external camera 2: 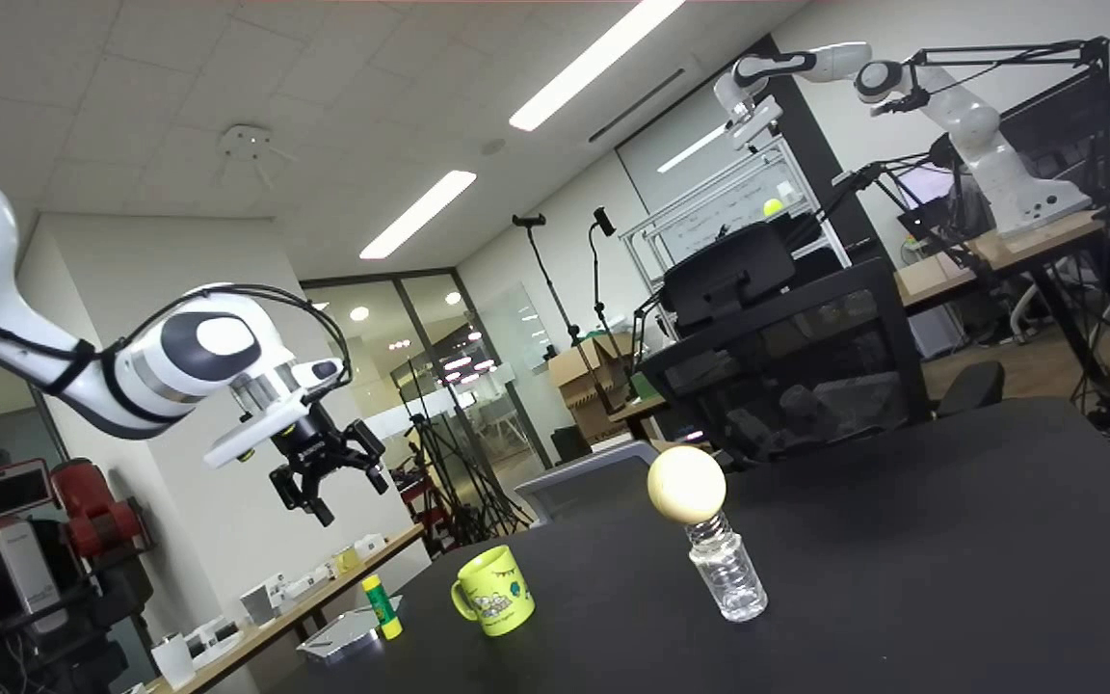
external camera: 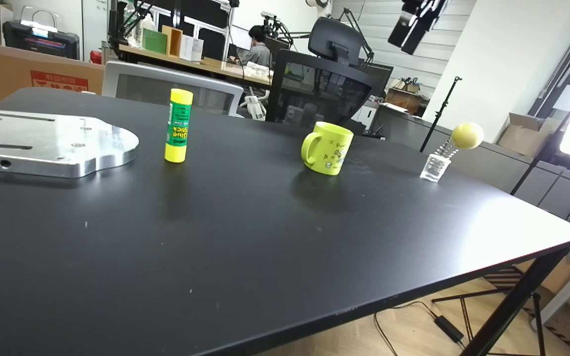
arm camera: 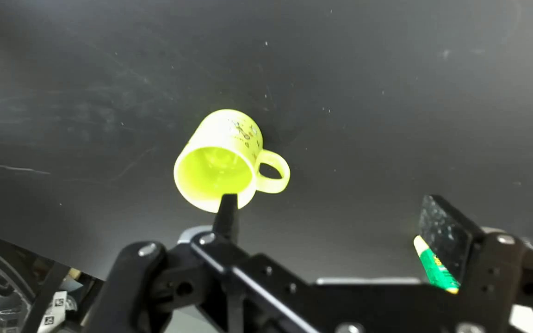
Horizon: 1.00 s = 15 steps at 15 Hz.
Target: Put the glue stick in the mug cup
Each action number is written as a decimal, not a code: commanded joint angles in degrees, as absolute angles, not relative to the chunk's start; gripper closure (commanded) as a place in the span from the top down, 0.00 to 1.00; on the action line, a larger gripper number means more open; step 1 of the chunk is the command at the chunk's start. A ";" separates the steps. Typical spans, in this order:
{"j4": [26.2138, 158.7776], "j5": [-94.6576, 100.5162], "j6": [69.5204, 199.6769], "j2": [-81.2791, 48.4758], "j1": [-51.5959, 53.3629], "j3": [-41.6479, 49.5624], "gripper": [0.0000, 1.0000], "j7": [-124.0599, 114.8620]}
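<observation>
The glue stick (external camera: 178,126) stands upright on the black table, yellow with a green label band. It also shows in an exterior view (external camera 2: 383,609), and in the wrist view (arm camera: 434,266) it is partly covered by a finger and the gripper body. The lime mug cup (external camera: 328,149) stands upright apart from it, also seen in an exterior view (external camera 2: 495,590). In the wrist view the mug (arm camera: 229,132) shows its open mouth, with one fingertip overlapping its rim in the picture. My gripper (external camera 2: 353,503) is open and empty, high above the table; its fingers spread wide in the wrist view (arm camera: 331,199).
A silver metal plate (external camera: 42,141) lies near the glue stick. A clear holder (external camera: 435,167) bearing a pale yellow ball (external camera: 467,135) stands beyond the mug. Chairs (external camera: 319,89) stand against the table's far edge. The table's near edge (external camera: 389,300) runs diagonally.
</observation>
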<state>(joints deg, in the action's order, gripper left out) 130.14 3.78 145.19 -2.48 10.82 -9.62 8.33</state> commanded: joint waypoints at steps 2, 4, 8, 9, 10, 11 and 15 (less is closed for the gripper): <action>112.63 7.44 141.02 -16.52 13.46 -12.05 1.00 8.68; 106.40 8.64 138.58 -20.94 15.45 -13.26 1.00 9.39; 95.56 12.15 133.15 -28.80 20.37 -14.70 1.00 10.84; 93.27 12.15 131.28 -30.51 21.10 -15.10 1.00 11.95; 99.76 11.06 135.15 -26.32 20.08 -14.66 1.00 10.21; 98.45 11.12 134.75 -27.49 20.81 -14.76 1.00 10.26; 98.67 11.10 135.09 -27.73 20.41 -14.58 1.00 10.31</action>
<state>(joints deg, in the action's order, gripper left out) 98.93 11.12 135.27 -27.62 20.30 -14.62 10.33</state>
